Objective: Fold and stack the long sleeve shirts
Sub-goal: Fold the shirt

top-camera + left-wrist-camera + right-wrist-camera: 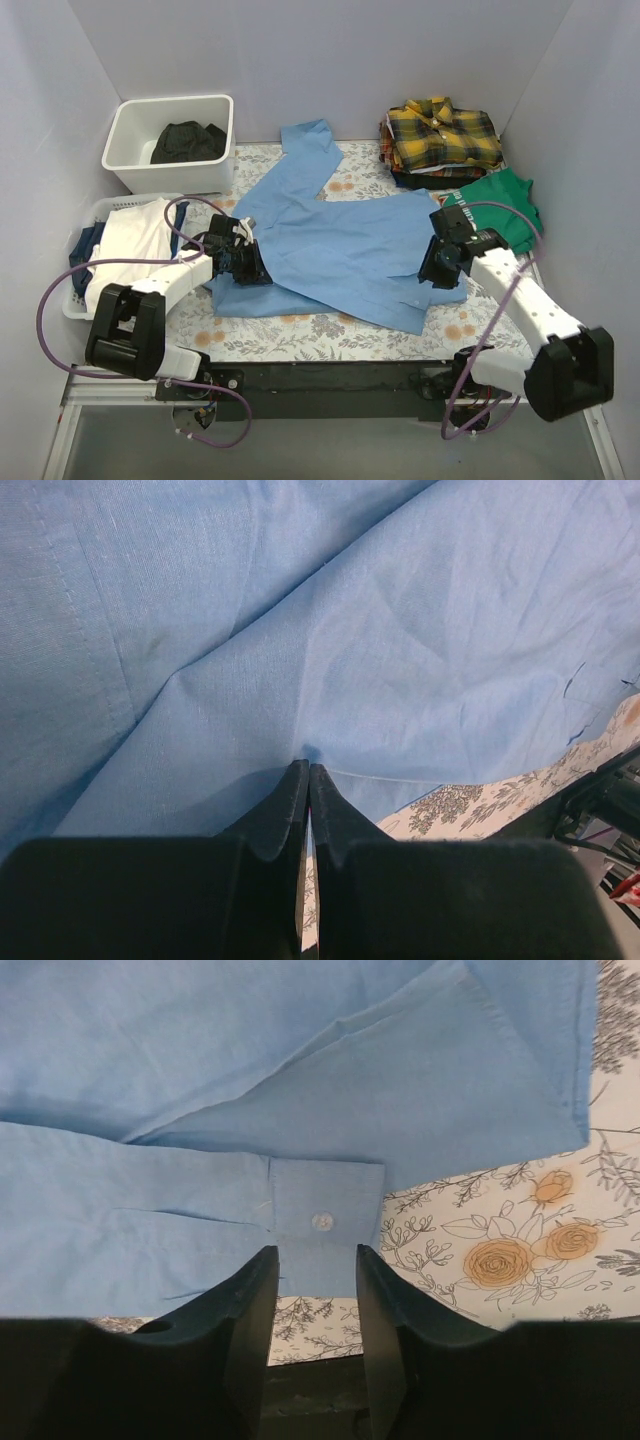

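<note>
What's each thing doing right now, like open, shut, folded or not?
blue shirt: unfolded, spread on the table
plaid shirt: folded, far right corner
left hand: shut on the blue shirt's edge
right hand: open, at the cuff
white bin: holding a black garment

We're looking at plain pale lilac walls (350, 60) closing in on three sides, under soft, even light. The worktop (300, 335) wears a floral-print cover, with a black rail (330, 378) along its near edge and grey floor (330, 440) below.
</note>
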Controlling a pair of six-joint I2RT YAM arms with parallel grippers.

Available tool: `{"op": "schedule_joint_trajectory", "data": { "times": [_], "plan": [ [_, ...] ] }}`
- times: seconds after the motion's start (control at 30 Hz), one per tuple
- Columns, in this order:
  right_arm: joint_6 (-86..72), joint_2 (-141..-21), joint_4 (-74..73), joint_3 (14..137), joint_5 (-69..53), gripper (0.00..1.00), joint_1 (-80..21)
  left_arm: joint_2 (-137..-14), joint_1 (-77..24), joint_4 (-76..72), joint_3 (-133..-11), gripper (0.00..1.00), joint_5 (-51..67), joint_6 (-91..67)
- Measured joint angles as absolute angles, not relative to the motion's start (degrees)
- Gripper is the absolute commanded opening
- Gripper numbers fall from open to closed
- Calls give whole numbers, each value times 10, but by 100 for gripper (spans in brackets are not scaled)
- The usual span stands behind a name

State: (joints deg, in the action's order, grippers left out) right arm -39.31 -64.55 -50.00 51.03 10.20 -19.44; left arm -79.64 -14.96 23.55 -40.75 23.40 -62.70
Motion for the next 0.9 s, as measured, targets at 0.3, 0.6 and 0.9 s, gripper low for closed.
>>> {"op": "schedule_joint_trajectory", "data": {
  "times": [0.3,0.6,0.9],
  "plan": [
    [-358,-727,-489,474,60,65,-192,-804,-150,236,-408,0,235,-627],
    [-355,-799,-455,462,44,60,-183,-806,-150,236,-408,0,237,-626],
    [-344,-819,-429,462,32,18,-180,-811,-150,236,-408,0,240,-624]
  ]
}}
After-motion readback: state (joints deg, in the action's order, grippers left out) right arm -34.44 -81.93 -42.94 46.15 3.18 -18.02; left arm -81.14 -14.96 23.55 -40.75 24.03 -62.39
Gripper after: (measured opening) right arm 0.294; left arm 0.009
